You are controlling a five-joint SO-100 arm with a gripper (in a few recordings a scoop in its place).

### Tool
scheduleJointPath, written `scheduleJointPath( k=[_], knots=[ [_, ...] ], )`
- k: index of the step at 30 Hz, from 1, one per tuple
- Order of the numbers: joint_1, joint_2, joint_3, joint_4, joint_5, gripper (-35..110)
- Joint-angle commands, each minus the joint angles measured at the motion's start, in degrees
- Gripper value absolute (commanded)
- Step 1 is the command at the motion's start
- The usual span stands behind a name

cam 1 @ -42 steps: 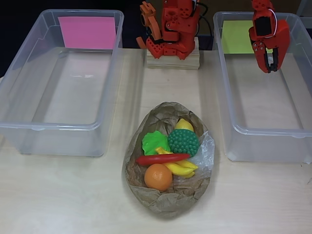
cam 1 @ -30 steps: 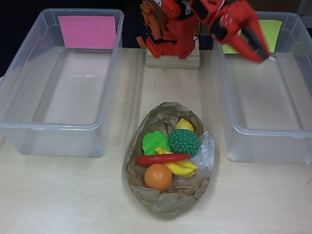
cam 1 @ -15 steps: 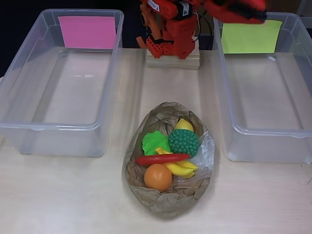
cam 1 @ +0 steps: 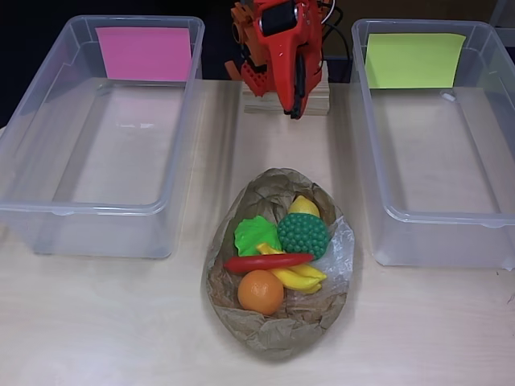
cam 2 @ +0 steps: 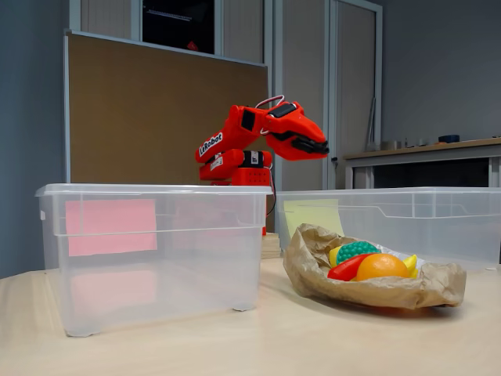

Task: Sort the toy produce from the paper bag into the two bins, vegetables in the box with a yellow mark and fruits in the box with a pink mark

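We see the red arm's fingers (cam 1: 295,108) up high near the arm's base, well above the tabletop (cam 1: 121,322), pointing toward the paper bag (cam 1: 278,338). They look closed, or almost closed, and they hold nothing. The toys all sit in the open bag between the two bins: an orange (cam 1: 261,292) at the front, a long red pepper (cam 1: 268,261) lying across a yellow banana (cam 1: 299,277), a green leafy piece (cam 1: 256,236), and a bumpy green ball (cam 1: 302,234) with a yellow piece (cam 1: 303,206) behind it. The bin with the pink mark (cam 1: 143,53) and the bin with the yellow mark (cam 1: 414,60) both look empty. We think a few things could go wrong. The toys are packed tight and touching, so the fingers might push a neighbor or pinch two at once. The orange is round and smooth, so it could slip out and roll across the tabletop. The bag is soft and crinkly, so the fingers might catch the paper and drag everything. And a fruit could end up in the wrong bin if we mix up the marks.
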State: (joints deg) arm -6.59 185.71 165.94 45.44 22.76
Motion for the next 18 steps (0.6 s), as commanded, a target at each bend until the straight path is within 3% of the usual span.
scheduleJointPath(
  k=[1, 8, 14, 16, 18],
  knots=[
    [0.5, -12.4, -9.9, -0.1, -7.0, 0],
    [2.2, -47.3, -30.1, -3.3, -12.1, 0],
    [-0.7, -70.8, -42.0, -5.4, -7.9, 0],
    [-1.8, -76.7, -44.6, -5.4, -8.9, 4],
    [-2.5, -81.5, -46.4, -3.7, -9.9, 16]
  ],
)
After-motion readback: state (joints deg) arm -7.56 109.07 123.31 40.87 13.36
